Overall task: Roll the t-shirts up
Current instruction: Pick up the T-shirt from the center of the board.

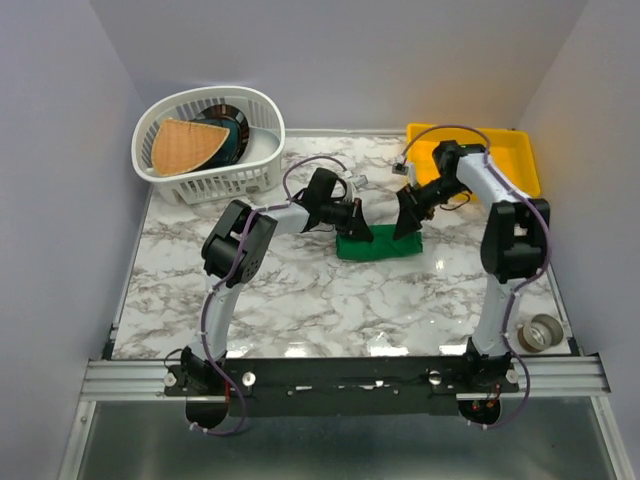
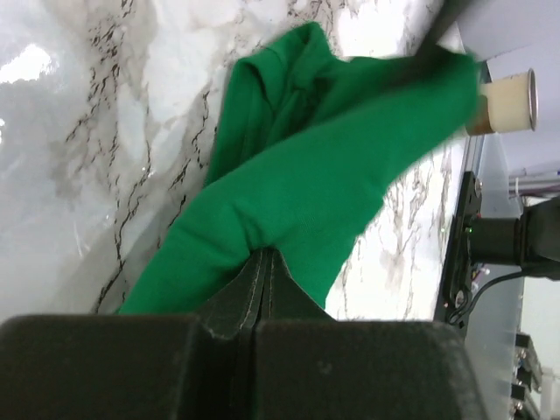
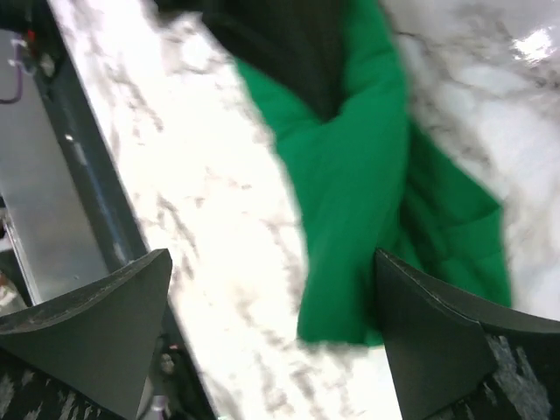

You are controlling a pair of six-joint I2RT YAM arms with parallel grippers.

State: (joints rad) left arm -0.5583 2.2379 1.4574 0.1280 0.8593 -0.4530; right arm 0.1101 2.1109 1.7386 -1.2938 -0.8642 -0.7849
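Roughly mid-worktop, a little toward the far edge, the t-shirt lies bunched into a short, thick bundle of plain emerald green with soft folds. The left gripper is pressed together, pinching fabric at the bundle's left end. The right gripper is spread wide over the right end. Bare marble worktop runs from the bundle to the near and left edges. A white basket fills the far-left corner, a yellow tray the far-right, and a metal tin the near-right.

Emerald-green thin-fabric tee was solid, no print; marble-look tabletop white w/ grey veins; rect plastic bin yellow.
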